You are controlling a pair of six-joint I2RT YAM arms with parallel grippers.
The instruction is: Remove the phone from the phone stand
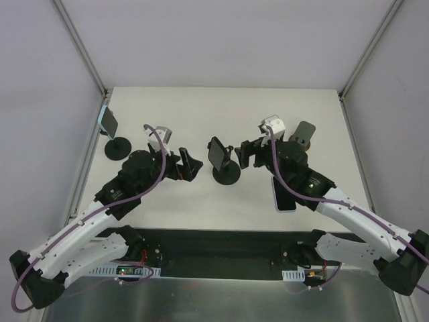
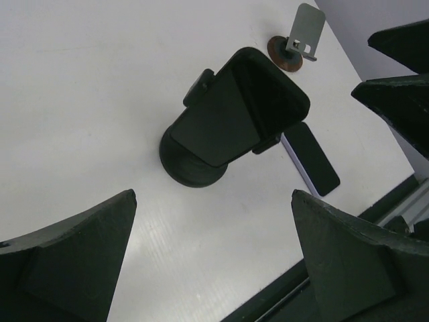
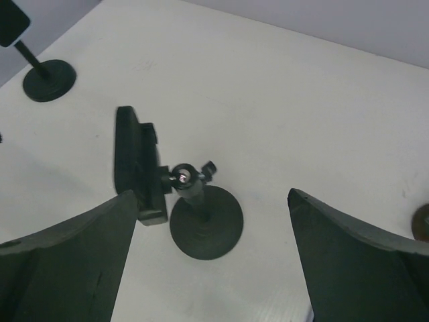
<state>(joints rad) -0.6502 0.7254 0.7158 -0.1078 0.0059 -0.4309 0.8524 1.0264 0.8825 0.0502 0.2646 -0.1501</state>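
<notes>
Two-sided approach, viewed from above. Nearest the arm bases, flat on the white worktop [image 1: 201, 114] beneath the right forearm: a lilac-edged phone [image 1: 279, 199], out of any holder and apart from the action. Further in, bracketing the black phone stand [image 1: 226, 176] from either side: the left end effector [image 1: 189, 163] and the right end effector [image 1: 242, 154], fingers spread wide, pinching nothing, seemingly posed to steady the round base on one flank and pull from the other. Clamped in that stand's cradle, tilted on its ball joint, screen turned toward the left arm: the dark phone [image 1: 217, 153], not yet freed. Beyond, toward the back-left corner: a second round-based stand [image 1: 118, 148] carrying a teal-edged phone [image 1: 107, 121]. Back right: a metal-plate stand [image 1: 305, 132], holding nothing.
</notes>
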